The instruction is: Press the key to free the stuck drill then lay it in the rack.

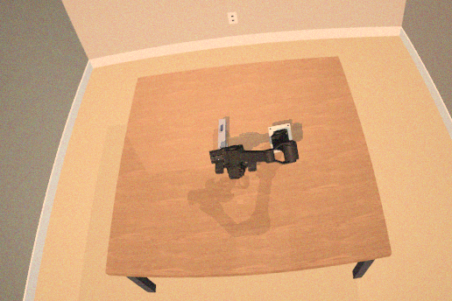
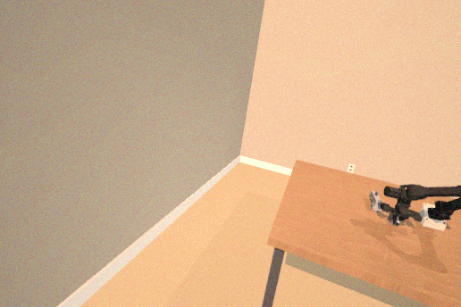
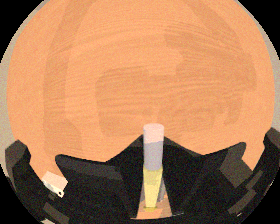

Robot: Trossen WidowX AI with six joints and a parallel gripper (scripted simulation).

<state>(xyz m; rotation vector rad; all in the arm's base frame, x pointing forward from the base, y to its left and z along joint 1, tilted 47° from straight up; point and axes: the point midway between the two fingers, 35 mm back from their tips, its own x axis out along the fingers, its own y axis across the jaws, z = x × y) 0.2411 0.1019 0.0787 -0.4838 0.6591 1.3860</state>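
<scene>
My gripper [image 3: 152, 192] [image 1: 233, 168] [image 2: 396, 219] is shut on the drill [image 3: 152, 152], a thin rod with a pale grey tip and a yellow lower part that sticks out between the dark fingers. In the wrist view only bare table top lies beyond the drill's tip. In the top and exterior views the gripper hangs low over the table, just in front of a grey upright fixture [image 1: 223, 131] [image 2: 375, 200] with a small blue mark. The drill is too small to make out in the top and exterior views. I cannot tell the key or the rack apart.
The arm's white base plate [image 1: 278, 128] [image 2: 432, 221] sits on the wooden table [image 1: 175, 233] [image 2: 322, 228] to the right of the fixture. A small white piece [image 3: 54, 183] shows at the left edge of the wrist view.
</scene>
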